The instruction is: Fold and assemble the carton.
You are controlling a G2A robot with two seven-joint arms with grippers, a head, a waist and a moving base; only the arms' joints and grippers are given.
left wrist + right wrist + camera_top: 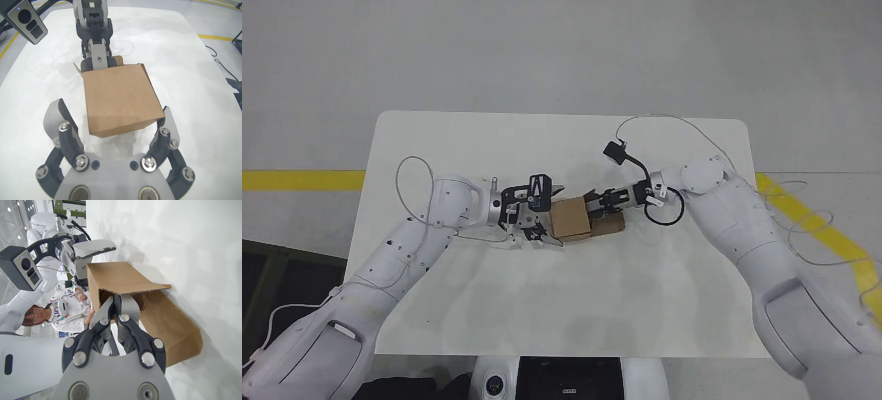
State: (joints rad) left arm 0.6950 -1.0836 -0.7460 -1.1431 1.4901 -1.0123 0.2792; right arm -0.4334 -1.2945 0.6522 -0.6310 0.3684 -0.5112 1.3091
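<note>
Between wide-spread fingers of left gripper [112, 109]: near end of carton [117, 94], plain brown, one fingertip at its corner. At far open end: right gripper [115, 301] closed narrow inside carton mouth, beside loose flap [143, 288]. All at middle of white table [662, 300].

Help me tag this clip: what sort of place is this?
Probably a robot test hall or lab: a white table stands on a grey floor marked with yellow tape.
</note>
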